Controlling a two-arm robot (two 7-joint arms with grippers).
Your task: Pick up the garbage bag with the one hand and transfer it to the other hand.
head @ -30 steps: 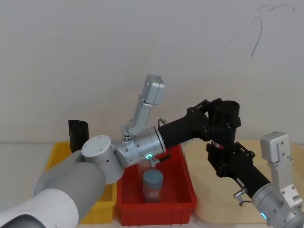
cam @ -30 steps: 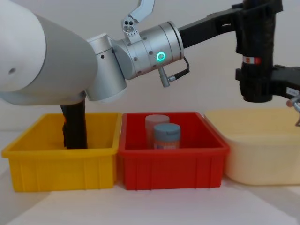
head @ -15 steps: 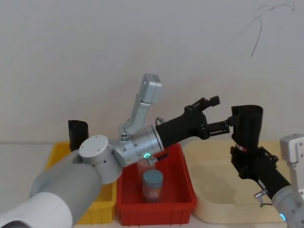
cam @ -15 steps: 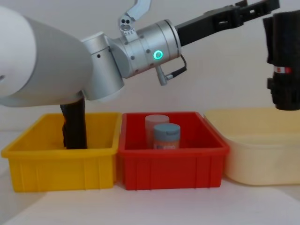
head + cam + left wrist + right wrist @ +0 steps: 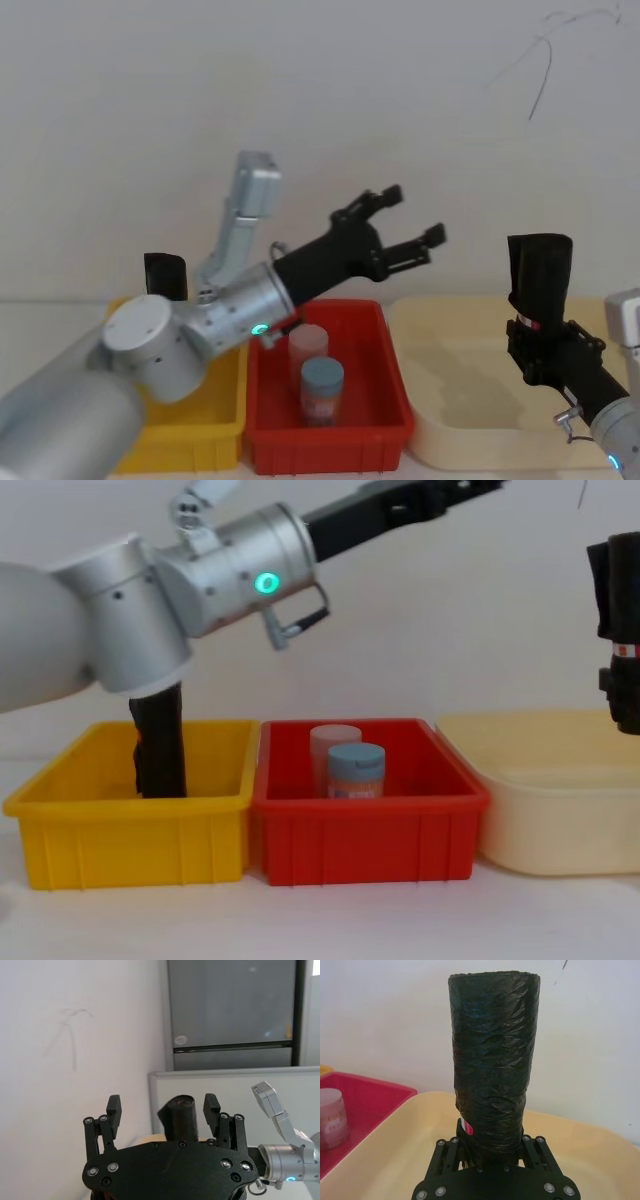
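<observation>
The right gripper [image 5: 545, 348] clamped the garbage bag [image 5: 540, 275] upright over the cream tub [image 5: 470, 448], while the left gripper [image 5: 415, 212] gaped wide and empty, well apart.

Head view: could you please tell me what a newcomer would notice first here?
The tall black garbage bag stands upright in the right gripper, above the cream tub at the right. Next, the open left gripper hangs raised above the red bin, which holds two jars.
</observation>
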